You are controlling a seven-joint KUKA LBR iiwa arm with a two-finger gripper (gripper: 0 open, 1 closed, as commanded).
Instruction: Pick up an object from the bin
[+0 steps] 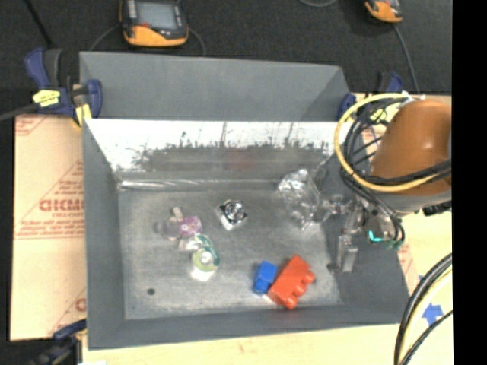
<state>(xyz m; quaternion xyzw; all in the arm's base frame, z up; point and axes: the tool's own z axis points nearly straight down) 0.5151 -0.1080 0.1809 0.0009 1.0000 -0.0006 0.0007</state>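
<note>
Hand (342,258) near clear crumpled thing (299,196), shape indistinct

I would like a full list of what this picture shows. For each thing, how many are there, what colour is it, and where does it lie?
bin: one, grey, middle of the view
red block: one, red, front right of the bin floor
blue block: one, blue, close against the red block's left side
clear plastic piece: one, transparent, crumpled, back right
shiny small thing: one, silver and dark, middle of the floor
purple thing: one, purple and clear, left of middle
round thing: one, white and green, just in front of the purple thing
devices: two, orange and black, beyond the bin
gripper: one, dark, right of the red block
orange cover: one, on the wrist, ringed by cables
</note>
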